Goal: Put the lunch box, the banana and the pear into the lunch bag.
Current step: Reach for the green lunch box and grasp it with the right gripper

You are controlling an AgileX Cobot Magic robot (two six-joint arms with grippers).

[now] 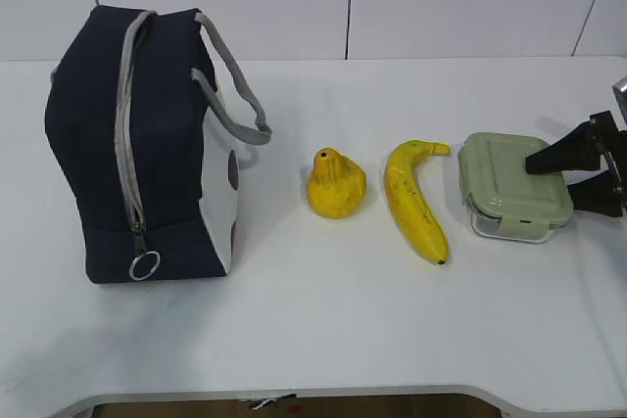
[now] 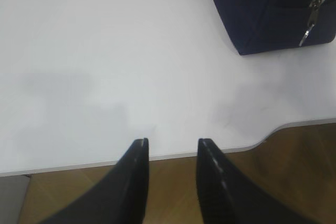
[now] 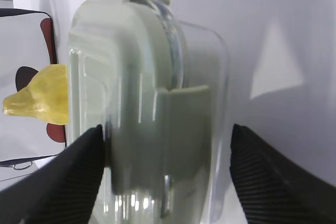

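Straddling the lunch box, right gripper jaws spread wide, level.

Desk bare in front of the row. Narrow gaps: pear to banana, banana to lunch box. Wider gap between lunch bag and pear. Bag zipper open. Right gripper fingers straddle the lunch box.

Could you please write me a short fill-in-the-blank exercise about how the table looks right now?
1. The lunch bag has its zipper ____.
2. Between the pear and the lunch box lies the ____.
3. The right gripper has its fingers on either side of the ____.
4. The left gripper holds ____.

Missing words: open; banana; lunch box; nothing
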